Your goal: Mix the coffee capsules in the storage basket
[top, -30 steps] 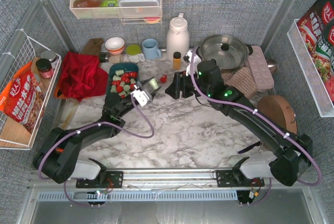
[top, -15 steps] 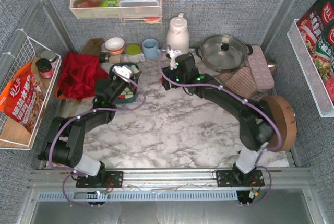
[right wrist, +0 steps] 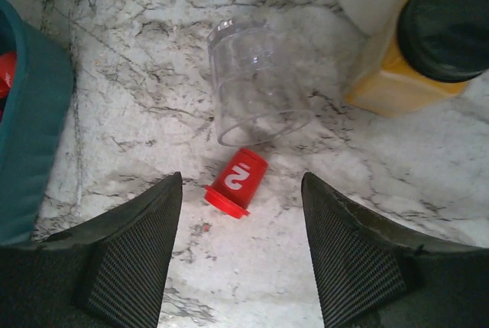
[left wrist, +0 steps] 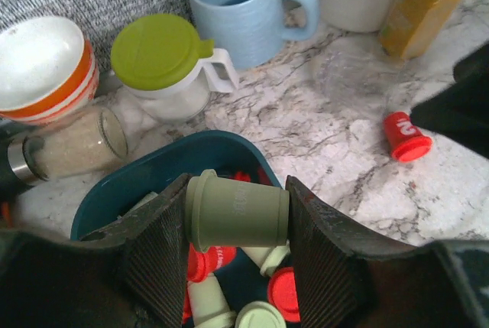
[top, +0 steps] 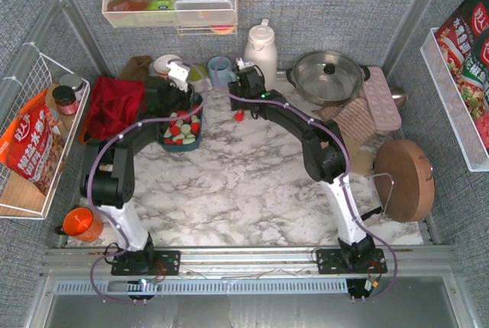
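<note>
Reached farther back; L fingers grip green capsule over basket; R fingers wide.

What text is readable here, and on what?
"N" or "2", white, seen sideways: red capsule on the table.
Faint lettering on the green capsule: too faint to read.
Chinese print on the orange bag and the red packets: too small to read.

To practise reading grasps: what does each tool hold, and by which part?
Left tool holds a green capsule end to end, rim and base against its fingers. Right tool holds nothing.
</note>
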You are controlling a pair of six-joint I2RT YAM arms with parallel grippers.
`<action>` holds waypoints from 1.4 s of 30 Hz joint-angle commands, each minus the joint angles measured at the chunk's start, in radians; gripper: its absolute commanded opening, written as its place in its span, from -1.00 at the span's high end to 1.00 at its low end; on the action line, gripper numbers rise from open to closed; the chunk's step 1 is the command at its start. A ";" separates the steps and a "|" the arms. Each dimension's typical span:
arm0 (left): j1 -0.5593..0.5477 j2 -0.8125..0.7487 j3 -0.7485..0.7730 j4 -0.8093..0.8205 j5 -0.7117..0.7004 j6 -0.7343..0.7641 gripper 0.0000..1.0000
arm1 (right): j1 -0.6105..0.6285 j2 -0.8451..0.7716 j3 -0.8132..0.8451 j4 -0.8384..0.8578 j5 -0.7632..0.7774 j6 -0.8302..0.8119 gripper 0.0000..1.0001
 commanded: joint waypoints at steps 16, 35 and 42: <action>0.011 0.137 0.199 -0.406 -0.095 -0.106 -0.20 | 0.000 0.165 0.145 -0.102 0.036 0.212 -0.16; 0.005 -0.332 -0.186 -0.064 -0.057 -0.200 -0.99 | -0.004 0.205 0.214 -0.197 -0.026 0.234 -0.03; -0.001 -0.376 -0.245 0.046 -0.085 -0.202 -0.99 | -0.006 0.184 0.166 -0.235 -0.005 0.239 0.05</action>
